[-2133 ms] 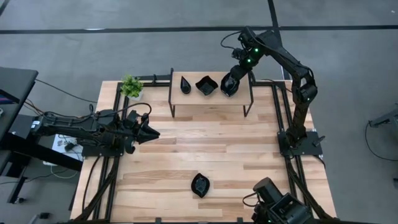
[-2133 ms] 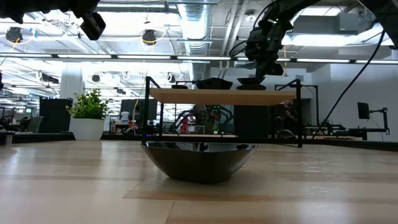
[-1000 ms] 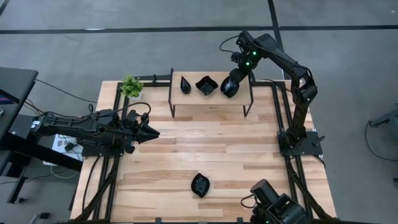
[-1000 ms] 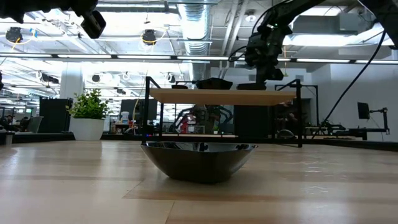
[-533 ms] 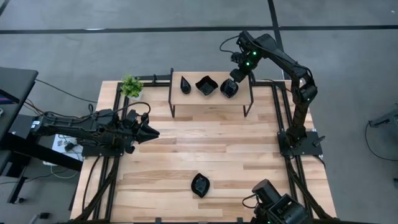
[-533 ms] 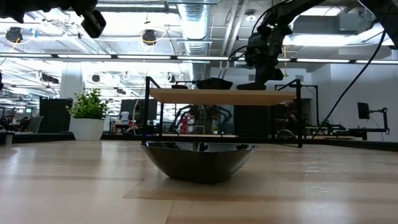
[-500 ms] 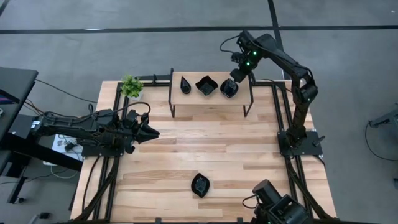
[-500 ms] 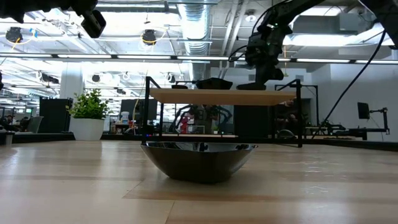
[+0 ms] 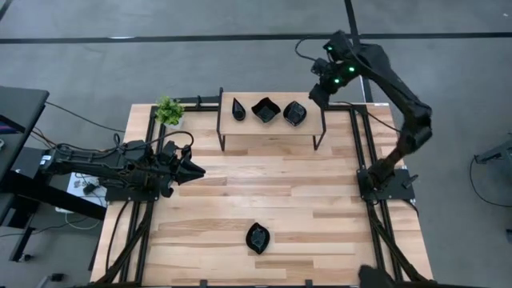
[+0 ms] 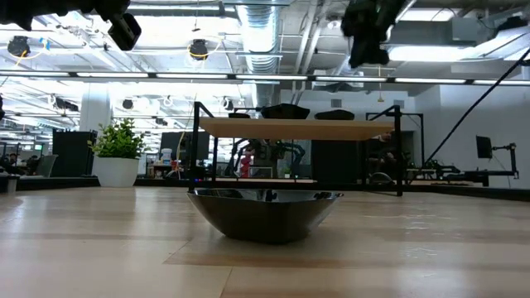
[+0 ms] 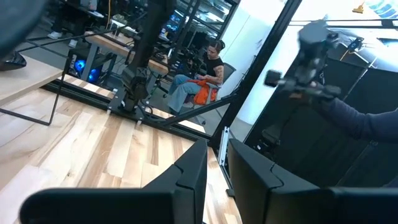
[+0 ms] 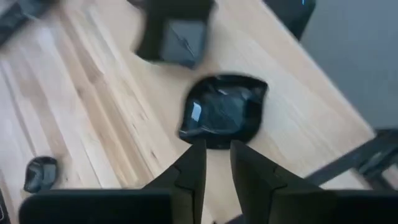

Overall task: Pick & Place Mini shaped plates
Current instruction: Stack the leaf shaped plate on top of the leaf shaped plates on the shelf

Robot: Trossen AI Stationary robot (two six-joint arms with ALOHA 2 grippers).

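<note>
Since the earlier frame the right gripper [image 9: 320, 94] has lifted away from the shelf [image 9: 272, 128] and now hangs above its right end, off past the rim; the square plate [image 9: 295, 113] it was on sits released at the right of the shelf top. In the right wrist view its fingers [image 12: 193, 163] stand a narrow gap apart with nothing between them, and that plate [image 12: 222, 111] lies on the wood beyond them.

Shelf row, left to right in the high view: teardrop plate [image 9: 238, 108], wavy plate [image 9: 266, 109], square plate, each just beside the next without touching. In the low view the shelf [image 10: 294, 128] shows edge-on with dark plate rims above its board, and the right gripper [image 10: 368, 33] hangs well above it.

A fourth plate, the leaf plate [image 9: 258, 237], rests on the table [image 9: 320, 208] near the front edge, well apart from the shelf; it fills the foreground of the low view [image 10: 265, 213].

Left gripper [image 9: 196, 170] waits over the table's left side, pointing toward the centre. Its fingers [image 11: 194, 168] stand slightly apart and hold nothing.

Plant [image 9: 169, 110] stands at the back left corner, just beside the shelf. A seated person [image 11: 200, 78] is visible in the room beyond the table.
</note>
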